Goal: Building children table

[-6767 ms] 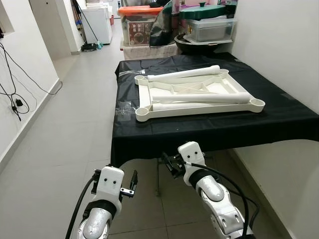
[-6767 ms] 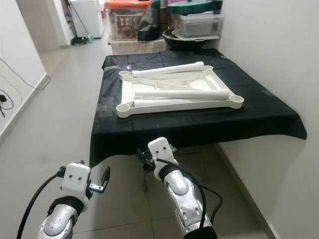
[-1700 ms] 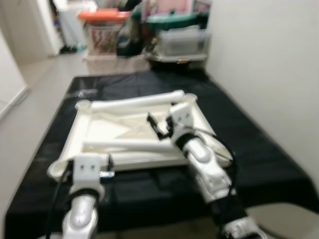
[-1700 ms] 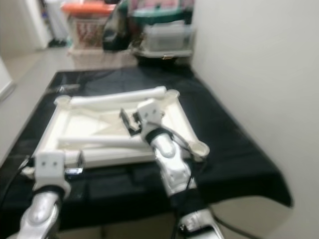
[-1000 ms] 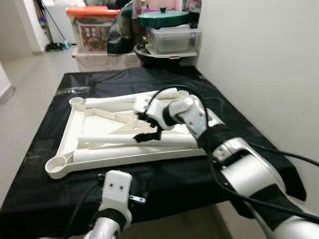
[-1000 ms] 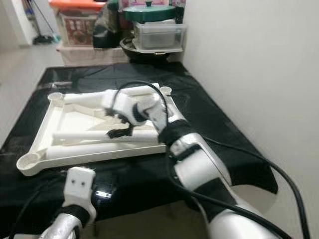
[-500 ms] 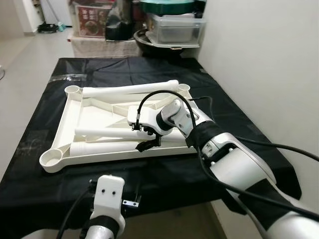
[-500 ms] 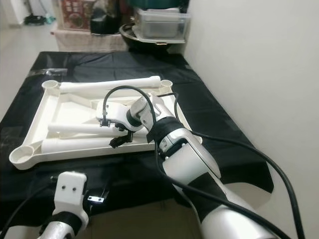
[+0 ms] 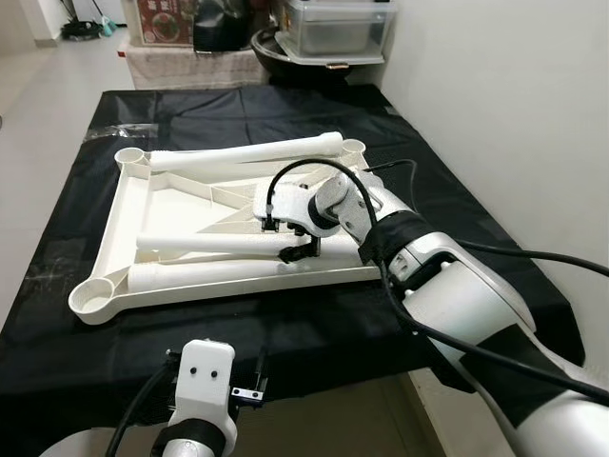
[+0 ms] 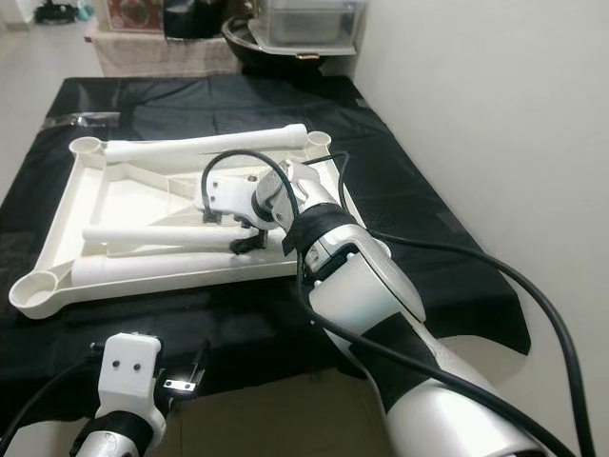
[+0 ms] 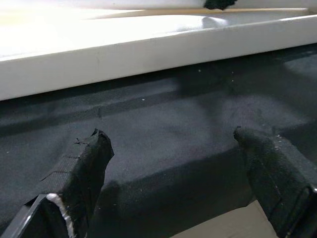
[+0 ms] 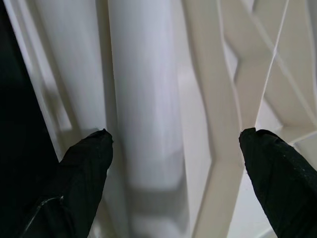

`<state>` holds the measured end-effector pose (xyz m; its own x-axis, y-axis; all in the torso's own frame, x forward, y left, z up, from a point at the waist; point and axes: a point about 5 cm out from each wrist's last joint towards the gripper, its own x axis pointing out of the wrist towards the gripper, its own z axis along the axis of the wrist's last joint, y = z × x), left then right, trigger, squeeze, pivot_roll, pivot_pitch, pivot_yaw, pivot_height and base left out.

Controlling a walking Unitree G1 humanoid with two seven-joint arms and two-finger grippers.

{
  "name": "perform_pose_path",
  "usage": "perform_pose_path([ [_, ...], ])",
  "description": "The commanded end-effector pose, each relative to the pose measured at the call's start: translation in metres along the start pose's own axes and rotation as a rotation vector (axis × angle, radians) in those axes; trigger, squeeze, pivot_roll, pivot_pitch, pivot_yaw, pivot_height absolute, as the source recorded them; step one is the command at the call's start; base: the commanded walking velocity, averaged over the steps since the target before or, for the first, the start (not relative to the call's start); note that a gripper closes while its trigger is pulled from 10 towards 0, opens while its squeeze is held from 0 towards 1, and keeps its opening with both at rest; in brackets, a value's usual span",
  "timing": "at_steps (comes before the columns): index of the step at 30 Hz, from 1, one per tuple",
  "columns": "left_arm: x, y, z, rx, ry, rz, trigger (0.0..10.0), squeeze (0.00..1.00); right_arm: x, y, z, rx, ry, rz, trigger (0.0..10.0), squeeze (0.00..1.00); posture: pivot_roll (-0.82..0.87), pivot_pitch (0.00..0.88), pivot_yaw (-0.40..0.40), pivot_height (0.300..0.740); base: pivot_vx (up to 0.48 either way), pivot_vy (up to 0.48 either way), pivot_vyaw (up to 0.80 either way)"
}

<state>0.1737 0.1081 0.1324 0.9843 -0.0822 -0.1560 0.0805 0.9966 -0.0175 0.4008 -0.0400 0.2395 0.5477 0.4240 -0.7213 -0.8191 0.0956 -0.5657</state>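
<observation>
An upturned white children's tabletop lies on a black-clothed table. Three white legs rest across it: one along the far rim, one in the middle, one by the near rim. My right gripper reaches in from the right, open, its fingers straddling the right end of the middle leg. My left gripper is open and low at the table's front edge, facing the cloth and the tabletop's near rim. It holds nothing.
Storage boxes and a dark pot crowd the table's far end. A white wall runs close along the right side. Tiled floor lies open to the left. Clear plastic wrap lies on the cloth at the far left.
The camera has come closer and higher. My right arm moved forward from the table's front edge, reached over the tabletop and settled around the middle leg. The left arm stayed low at the front.
</observation>
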Motion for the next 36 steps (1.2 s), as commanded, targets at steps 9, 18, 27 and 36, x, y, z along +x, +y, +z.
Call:
perform_pose_path([
  [9,-0.005,-0.028,0.005,-0.064,-0.001,-0.081,10.0,0.0,-0.002,-0.002,-0.017,-0.001,0.071,-0.011,10.0,0.0,-0.02,0.155,-0.129,0.74,0.0,0.0,0.0],
  [18,-0.003,-0.027,0.005,-0.059,-0.007,-0.072,10.0,0.0,0.002,0.006,-0.019,-0.046,0.1,0.066,0.0,0.0,-0.02,0.155,-0.128,0.74,0.0,0.0,0.0],
  [27,-0.001,-0.026,0.006,-0.052,-0.014,-0.065,10.0,0.0,0.002,0.004,-0.01,-0.032,0.062,0.047,0.0,0.0,-0.02,0.152,-0.132,0.74,0.0,0.0,0.0],
  [36,0.002,-0.024,0.005,-0.048,-0.015,-0.054,10.0,0.0,-0.004,-0.001,0.001,-0.006,-0.017,0.042,0.0,0.0,-0.02,0.141,-0.133,0.74,0.0,0.0,0.0],
])
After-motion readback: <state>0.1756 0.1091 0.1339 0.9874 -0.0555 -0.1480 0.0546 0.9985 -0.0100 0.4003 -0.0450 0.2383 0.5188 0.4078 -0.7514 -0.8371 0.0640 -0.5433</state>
